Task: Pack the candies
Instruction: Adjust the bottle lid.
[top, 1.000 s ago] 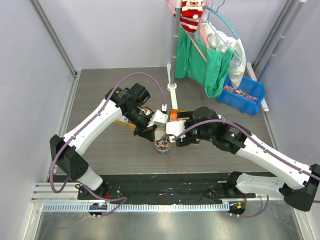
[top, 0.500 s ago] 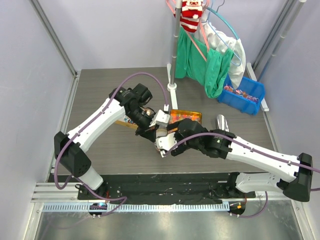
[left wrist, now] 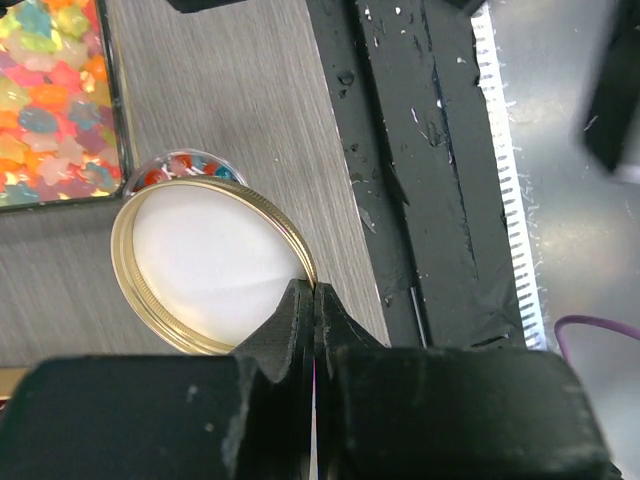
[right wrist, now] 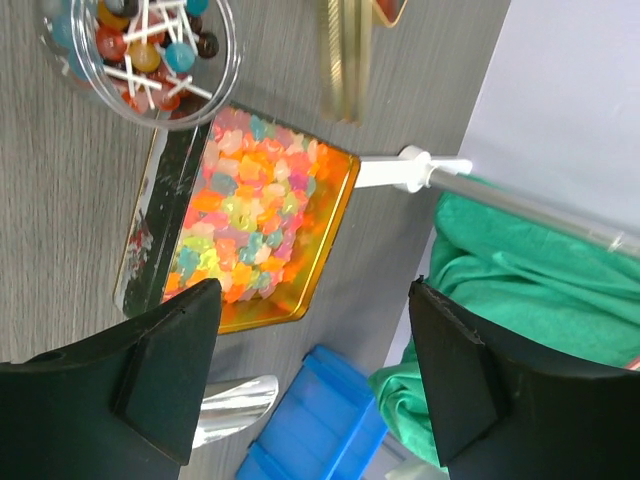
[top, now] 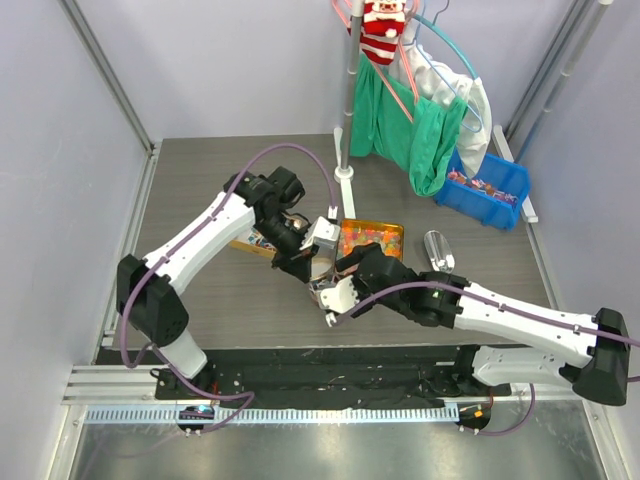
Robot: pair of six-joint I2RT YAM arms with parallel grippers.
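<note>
Two claws differ: your left claw (left wrist: 313, 292) is clenched on the rim of the gold lid (left wrist: 205, 268) over the glass jar (right wrist: 228, 70); right claw (right wrist: 312, 300) hangs released. Candies (top: 478, 183) lie in the blue bin (top: 495, 212), far right: judged light and slippery; pinch across the body.

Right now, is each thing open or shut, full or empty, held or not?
Jar: open, lollipops inside.
Lid: off the jar, held at its rim.
Left fingers: shut on the lid.
Right fingers: open, holding nothing.
Tray: full of jelly pieces.
Blue bin: open, wrapped sweets inside.
Scoop: lying down, not held.
</note>
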